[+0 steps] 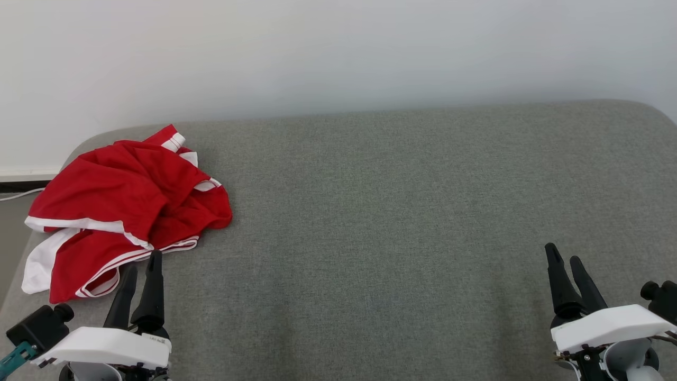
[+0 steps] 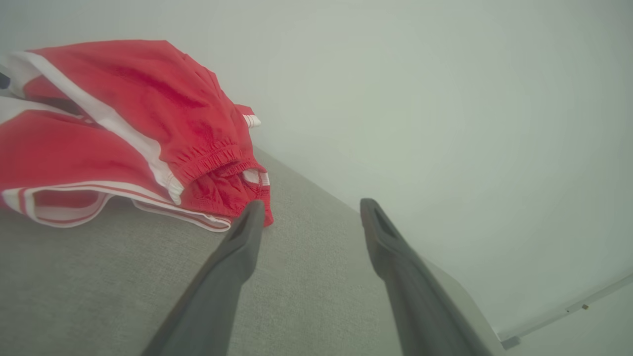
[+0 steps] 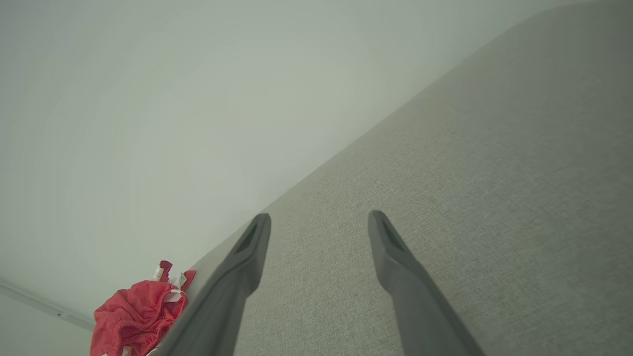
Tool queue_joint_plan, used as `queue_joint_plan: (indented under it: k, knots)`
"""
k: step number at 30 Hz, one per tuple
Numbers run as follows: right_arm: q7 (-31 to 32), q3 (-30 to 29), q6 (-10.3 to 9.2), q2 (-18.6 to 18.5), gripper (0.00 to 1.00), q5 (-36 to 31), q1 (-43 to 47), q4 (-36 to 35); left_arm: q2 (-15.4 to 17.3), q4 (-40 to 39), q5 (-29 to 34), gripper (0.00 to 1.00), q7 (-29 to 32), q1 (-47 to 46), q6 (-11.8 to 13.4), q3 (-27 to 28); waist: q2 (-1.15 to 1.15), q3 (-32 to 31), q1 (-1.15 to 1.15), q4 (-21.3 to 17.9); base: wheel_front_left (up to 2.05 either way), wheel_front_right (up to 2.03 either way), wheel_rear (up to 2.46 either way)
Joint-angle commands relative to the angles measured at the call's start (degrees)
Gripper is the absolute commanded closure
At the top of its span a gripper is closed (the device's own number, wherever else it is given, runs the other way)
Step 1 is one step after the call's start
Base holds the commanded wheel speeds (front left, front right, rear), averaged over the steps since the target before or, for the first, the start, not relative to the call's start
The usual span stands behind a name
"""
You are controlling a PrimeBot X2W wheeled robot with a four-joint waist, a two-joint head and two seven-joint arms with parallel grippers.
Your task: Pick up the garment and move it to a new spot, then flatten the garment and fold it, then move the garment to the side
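The red shorts (image 1: 121, 211) lie in a crumpled heap on the grey cushion (image 1: 370, 211), at ten o'clock. The left gripper (image 1: 142, 261) is open at seven o'clock, maybe just touching their hem. The right gripper (image 1: 561, 253) is open at four o'clock.

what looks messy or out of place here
The red fabric garment with white trim lies crumpled in a heap at the left end of the grey upholstered surface, close to its edge. Nothing else stands out.
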Motion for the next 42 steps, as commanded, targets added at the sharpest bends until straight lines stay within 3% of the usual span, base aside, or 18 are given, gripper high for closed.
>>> queue_joint_plan:
  k: [1,25,42]
  knots:
    - [-1.00,0.75,0.01,-0.59,0.00,-1.83,-2.88,-1.46,1.31,-1.79,1.80,0.00,-0.56,-1.11,0.40,0.91,0.00,-0.02,0.00,0.03,0.00,0.00,0.00]
    - [-5.03,1.47,0.01,0.86,0.00,-18.86,-2.53,-0.28,-0.60,-1.42,12.26,0.00,-3.70,1.10,3.42,1.60,0.00,-0.71,0.00,0.40,0.00,0.00,0.00]
    - [-7.89,4.16,0.01,1.03,0.00,-30.45,-2.34,0.25,1.60,-0.49,25.84,0.00,-6.01,1.91,4.99,-1.80,0.00,-0.98,0.00,1.09,0.00,0.00,0.00]
